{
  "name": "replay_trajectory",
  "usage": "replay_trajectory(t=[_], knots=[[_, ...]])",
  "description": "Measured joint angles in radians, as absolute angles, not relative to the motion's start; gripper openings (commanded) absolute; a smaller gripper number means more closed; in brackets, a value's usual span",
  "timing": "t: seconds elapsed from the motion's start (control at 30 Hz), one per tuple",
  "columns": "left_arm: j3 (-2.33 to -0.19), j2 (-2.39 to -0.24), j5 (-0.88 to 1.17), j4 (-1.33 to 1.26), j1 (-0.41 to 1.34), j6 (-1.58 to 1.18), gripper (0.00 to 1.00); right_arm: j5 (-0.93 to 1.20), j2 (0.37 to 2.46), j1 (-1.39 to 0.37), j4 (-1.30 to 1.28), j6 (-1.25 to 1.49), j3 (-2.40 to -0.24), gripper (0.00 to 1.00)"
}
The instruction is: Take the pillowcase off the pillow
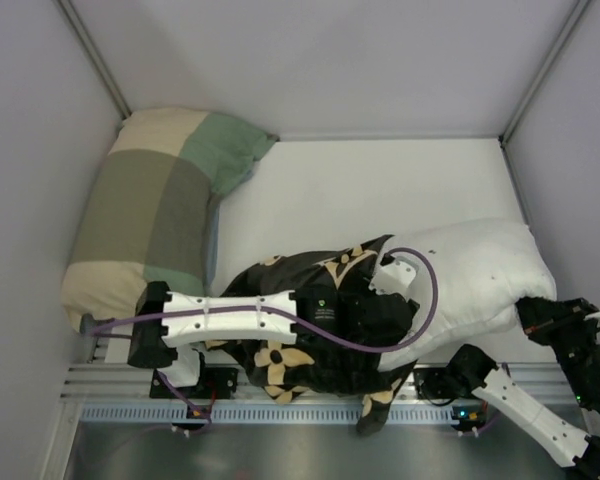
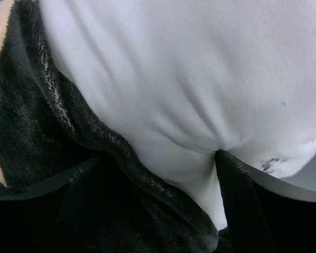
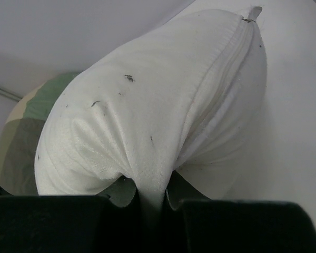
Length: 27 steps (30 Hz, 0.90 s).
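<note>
The black pillowcase (image 1: 290,280) with tan flower motifs lies crumpled at the near centre and covers the left part of the white pillow (image 1: 470,280), whose right part is bare. My left gripper (image 1: 390,325) reaches across to the pillowcase's open edge. In the left wrist view the fuzzy black hem (image 2: 37,132) and a fold of the pillow (image 2: 189,79) sit between its fingers (image 2: 237,190), which are still wide open. My right gripper (image 1: 533,312) is at the pillow's right end. In the right wrist view it (image 3: 152,203) is shut on a pinch of the white pillow (image 3: 147,105).
A green, beige and olive checked pillow (image 1: 150,210) lies along the left wall and shows behind the white pillow in the right wrist view (image 3: 26,142). Grey walls close the table on three sides. A metal rail (image 1: 310,410) runs along the near edge.
</note>
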State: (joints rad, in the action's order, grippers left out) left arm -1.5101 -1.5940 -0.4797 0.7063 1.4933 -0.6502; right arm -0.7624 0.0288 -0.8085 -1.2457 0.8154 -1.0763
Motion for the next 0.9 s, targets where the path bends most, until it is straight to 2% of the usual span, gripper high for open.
replay_trajectory(t=[0.1,0.13,0.2,0.23,0.4,0.43,0.47,0.53,0.6,0.9], knots=[[-1.563,-1.676,-0.567,0.772,1.510,-0.702,0.74,-0.752,0.027,-0.809,-1.249,0.815,-1.072,0.00],[-1.566,-1.679,-0.585,0.783,1.514,-0.714,0.67,-0.750,0.025,-0.809,-1.250,0.814,-1.072,0.00],[-1.562,-1.672,-0.620,0.802,1.520,-0.753,0.62,-0.748,0.019,-0.809,-1.250,0.814,-1.072,0.00],[-1.550,-1.660,-0.631,0.803,1.520,-0.767,0.56,-0.747,0.016,-0.809,-1.251,0.814,-1.073,0.00],[-1.392,-1.528,-0.663,0.772,1.526,-0.875,0.40,-0.731,0.013,-0.809,-1.274,0.814,-1.089,0.00],[-1.351,-1.489,-0.667,0.772,1.528,-0.897,0.34,-0.730,0.013,-0.809,-1.279,0.813,-1.092,0.00],[-1.308,-1.446,-0.670,0.768,1.530,-0.921,0.23,-0.728,0.013,-0.809,-1.284,0.813,-1.097,0.00],[-1.227,-1.365,-0.674,0.786,1.531,-0.956,0.09,-0.731,0.013,-0.809,-1.297,0.813,-1.114,0.00],[-1.133,-1.264,-0.674,0.797,1.531,-1.005,0.00,-0.734,0.013,-0.809,-1.311,0.812,-1.128,0.00],[-0.901,-0.781,-0.671,0.856,1.531,-1.166,0.00,-0.750,0.013,-0.810,-1.362,0.802,-1.195,0.00]])
